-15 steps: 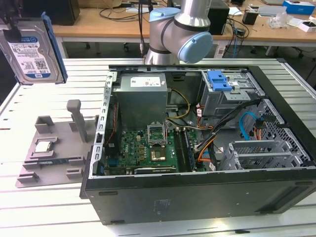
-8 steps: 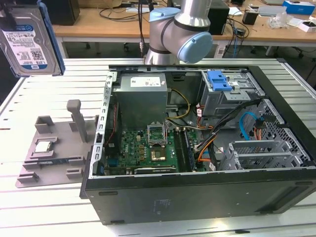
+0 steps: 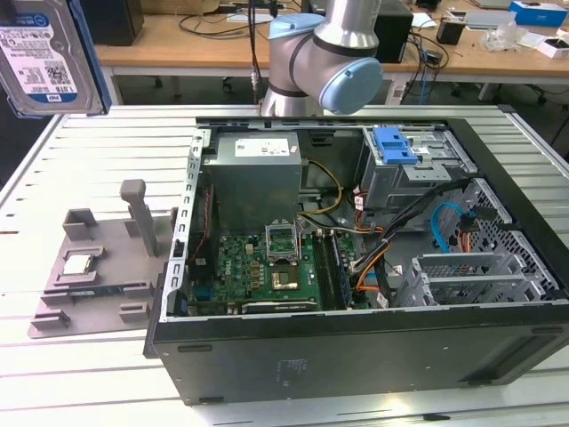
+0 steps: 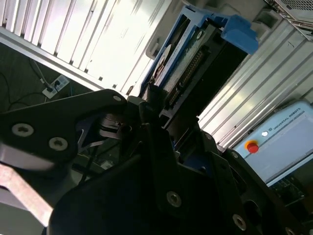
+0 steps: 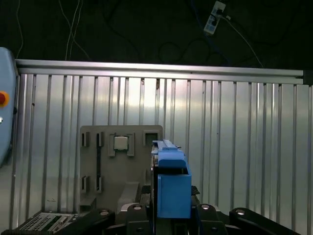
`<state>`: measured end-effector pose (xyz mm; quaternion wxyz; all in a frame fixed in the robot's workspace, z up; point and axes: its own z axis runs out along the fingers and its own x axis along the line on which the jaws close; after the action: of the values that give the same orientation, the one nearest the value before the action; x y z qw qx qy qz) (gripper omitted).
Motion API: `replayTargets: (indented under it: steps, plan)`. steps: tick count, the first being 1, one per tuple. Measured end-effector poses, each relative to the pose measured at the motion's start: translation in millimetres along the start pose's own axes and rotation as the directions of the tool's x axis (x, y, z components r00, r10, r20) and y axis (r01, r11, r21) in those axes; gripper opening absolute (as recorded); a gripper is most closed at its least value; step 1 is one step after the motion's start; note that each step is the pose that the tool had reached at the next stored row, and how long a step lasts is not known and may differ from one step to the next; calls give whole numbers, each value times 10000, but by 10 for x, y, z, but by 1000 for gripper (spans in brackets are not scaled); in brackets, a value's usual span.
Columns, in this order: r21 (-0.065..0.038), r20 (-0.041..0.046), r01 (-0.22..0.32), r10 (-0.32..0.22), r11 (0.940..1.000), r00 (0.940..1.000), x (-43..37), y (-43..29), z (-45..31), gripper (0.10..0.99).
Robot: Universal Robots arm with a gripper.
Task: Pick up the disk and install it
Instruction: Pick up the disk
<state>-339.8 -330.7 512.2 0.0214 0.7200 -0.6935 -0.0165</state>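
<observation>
Gripper (image 5: 168, 215) clamped tight, arm (image 3: 329, 53) aloft

The exterior view's top and left edges cut off the disk (image 3: 44, 53); its top edge cuts off the arm (image 3: 324, 53).

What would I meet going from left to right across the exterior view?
The disk, raised at the exterior view's left edge → upright grey post → green circuit board → blue latch.

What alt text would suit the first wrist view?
The disk, edge-on in its blue frame, is clamped in the gripper over a slatted metal table; a grey fixture holding a small processor chip lies on it.
</observation>
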Motion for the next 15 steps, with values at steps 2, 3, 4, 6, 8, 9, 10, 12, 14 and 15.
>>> replayTargets:
  steps: [2,3,4,6,8,9,10,12,14,15]
  plan:
    - [0,0,1,-1,10000,10000,-14,10,-192,361]
    - [1,0,0,0,10000,10000,-14,10,-203,361]
    - [0,0,0,0,10000,10000,-13,-36,-208,361]
    - [0,-2,0,0,10000,10000,-5,-277,-220,361]
    - [0,-1,-1,1,10000,10000,-1,-390,-226,361]
    - [0,-1,-1,1,10000,10000,1,-440,-229,361]
    - [0,-1,0,0,10000,10000,4,-516,-233,361]
    - [-1,-2,-1,1,10000,10000,7,-613,-239,361]
    - [0,-1,-1,1,10000,10000,11,-733,-244,361]
    - [-2,-2,1,-1,10000,10000,13,-778,-247,361]
